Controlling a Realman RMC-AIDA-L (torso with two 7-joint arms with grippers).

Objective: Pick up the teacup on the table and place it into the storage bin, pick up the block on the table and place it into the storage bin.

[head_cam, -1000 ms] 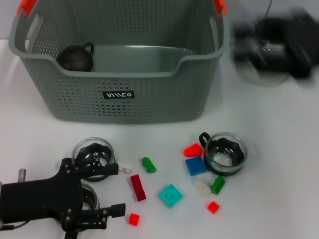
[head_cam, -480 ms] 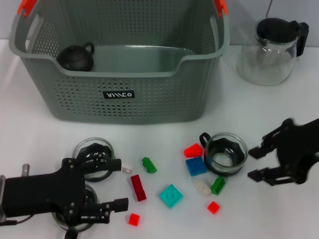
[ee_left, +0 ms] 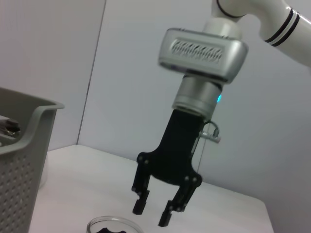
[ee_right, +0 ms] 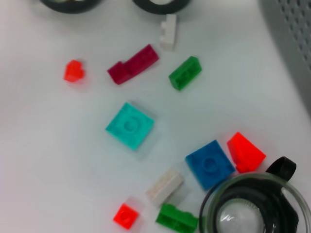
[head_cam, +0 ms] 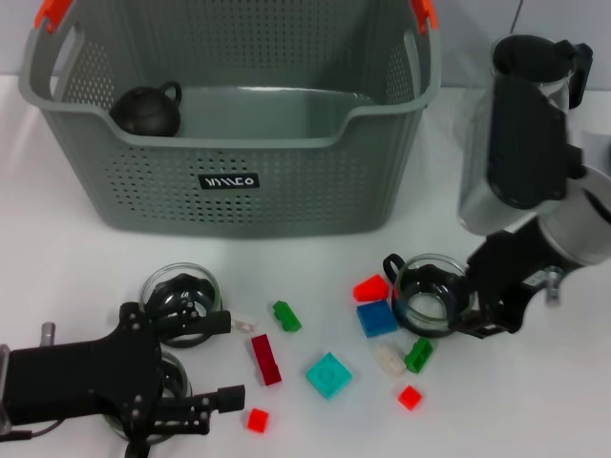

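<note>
A glass teacup (head_cam: 434, 294) with a black handle and insert stands on the white table right of centre; it also shows in the right wrist view (ee_right: 255, 206). My right gripper (head_cam: 474, 315) is open just to its right, low over the table; the left wrist view shows it (ee_left: 153, 213) with its jaws apart. Loose blocks lie around: red (head_cam: 370, 286), blue (head_cam: 376, 318), white (head_cam: 387, 358), green (head_cam: 417, 354), teal (head_cam: 327, 374), dark red (head_cam: 264, 359). The grey storage bin (head_cam: 229, 181) stands at the back with a black pot (head_cam: 143, 110) inside. My left gripper (head_cam: 227, 361) is open at the front left.
Two more glass cups sit front left: one (head_cam: 179, 303) behind the left gripper, one (head_cam: 167, 382) partly under it. A glass pitcher (head_cam: 563, 57) at the back right is mostly hidden by my right arm. More small blocks: green (head_cam: 284, 316), red (head_cam: 255, 420), red (head_cam: 409, 397).
My right arm has swung down from the back right and moved left, close beside the teacup. The left gripper has barely moved. No object has shifted.
</note>
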